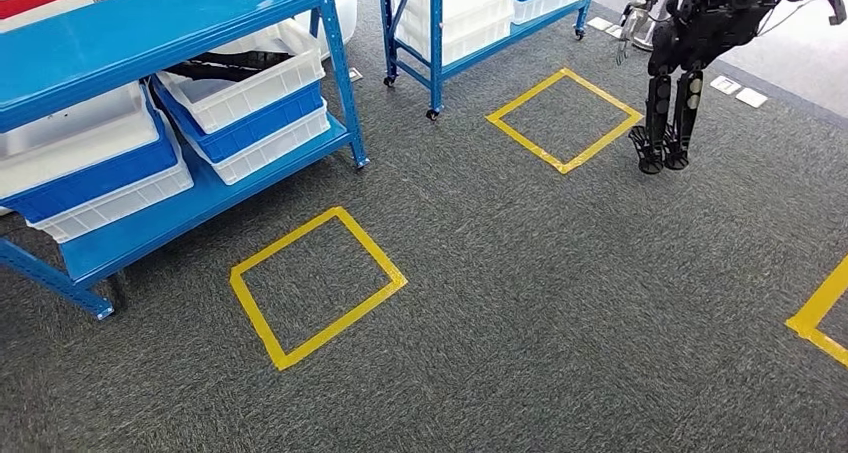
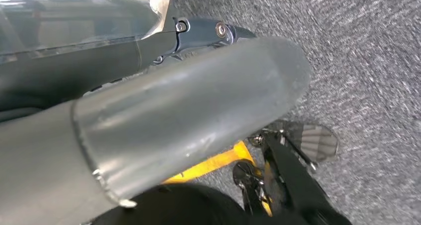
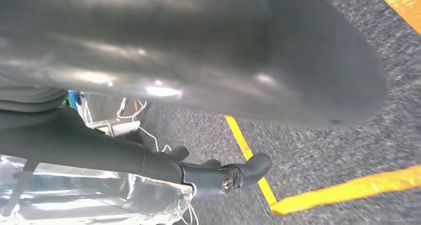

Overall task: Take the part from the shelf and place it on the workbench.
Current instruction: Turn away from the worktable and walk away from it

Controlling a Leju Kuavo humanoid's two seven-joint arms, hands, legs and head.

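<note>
A black part (image 1: 225, 68) lies in a white bin (image 1: 262, 91) on the blue shelf (image 1: 200, 205) at the upper left of the head view. My left hand (image 2: 188, 115) hangs over the carpet, its thick grey thumb and a dark finger (image 2: 208, 34) stretched out with nothing between them. Above the floor, my right hand (image 3: 198, 51) also has a dark finger (image 3: 218, 175) reaching straight out and holds nothing. A clear film lies along the fingers of both hands.
White and blue bins are stacked on the shelf's lower level. A second blue rack (image 1: 440, 33) stands behind. Yellow tape squares (image 1: 315, 285) (image 1: 565, 121) mark the grey carpet. A dark humanoid robot (image 1: 690, 53) stands at the upper right.
</note>
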